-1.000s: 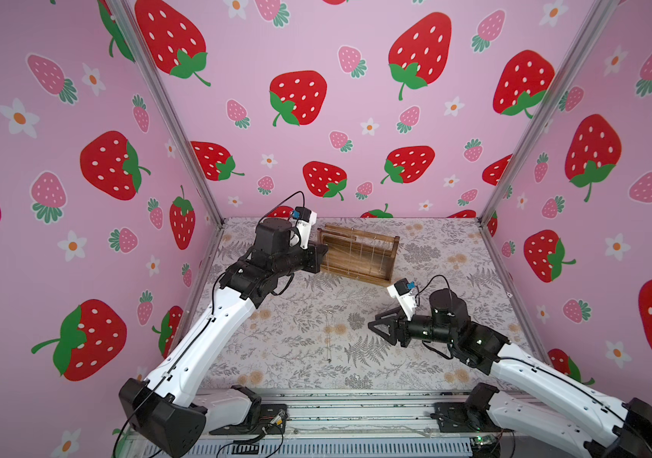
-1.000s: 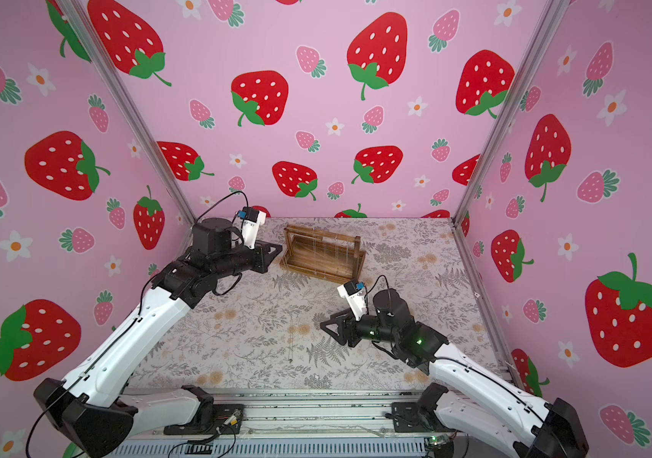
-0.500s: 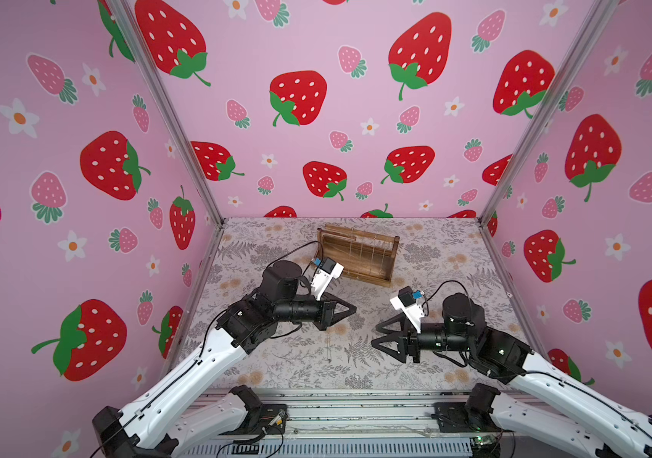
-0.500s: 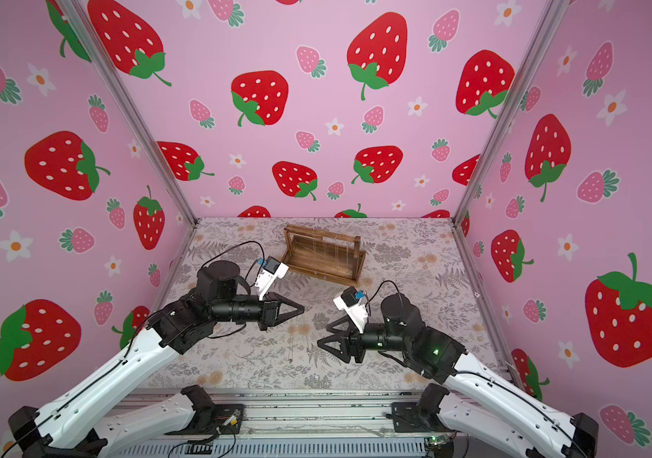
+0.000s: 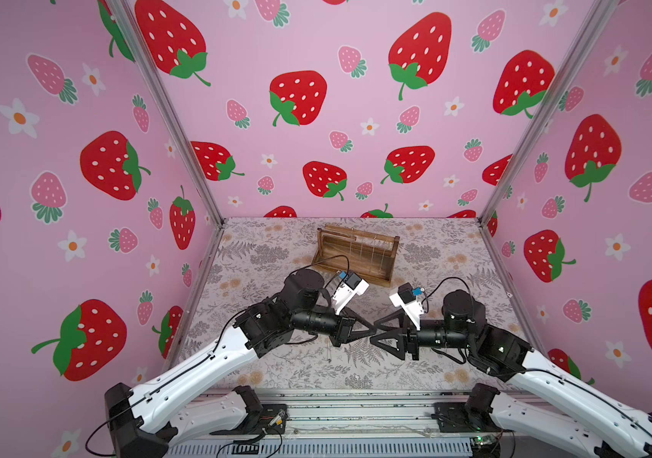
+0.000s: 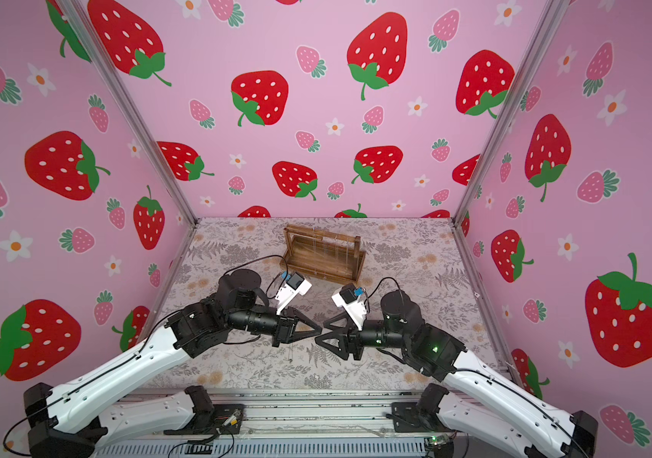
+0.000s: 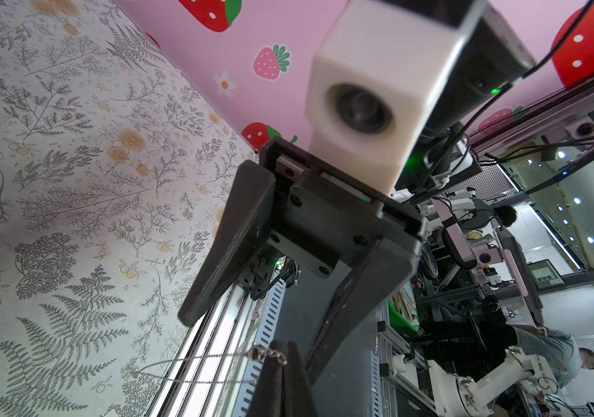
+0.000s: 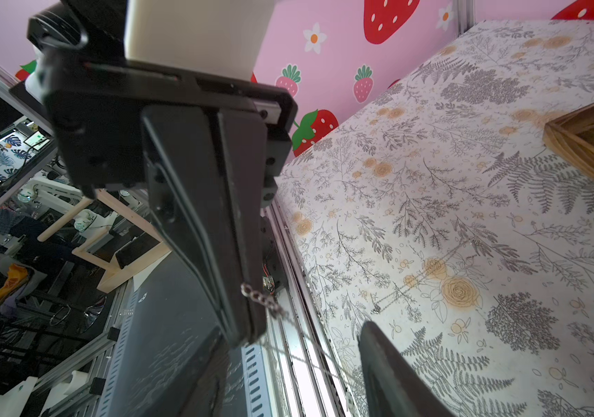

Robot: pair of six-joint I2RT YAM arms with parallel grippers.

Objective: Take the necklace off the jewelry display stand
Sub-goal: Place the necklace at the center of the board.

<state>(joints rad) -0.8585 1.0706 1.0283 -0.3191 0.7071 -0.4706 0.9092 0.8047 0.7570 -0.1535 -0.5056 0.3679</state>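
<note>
The necklace is pinched at its end in the clenched left pincer, and its chain is hung down toward the flowery counter. The jewelry display stand is set well apart at the back, with thin strands hung over its tray. The right pincer is spread open around the left tip; nothing is grasped.

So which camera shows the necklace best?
The left wrist view: the necklace stretches from the shut left gripper, both strands clear. The right wrist view shows its clasp links; in both top views it can hardly be made out.
</note>
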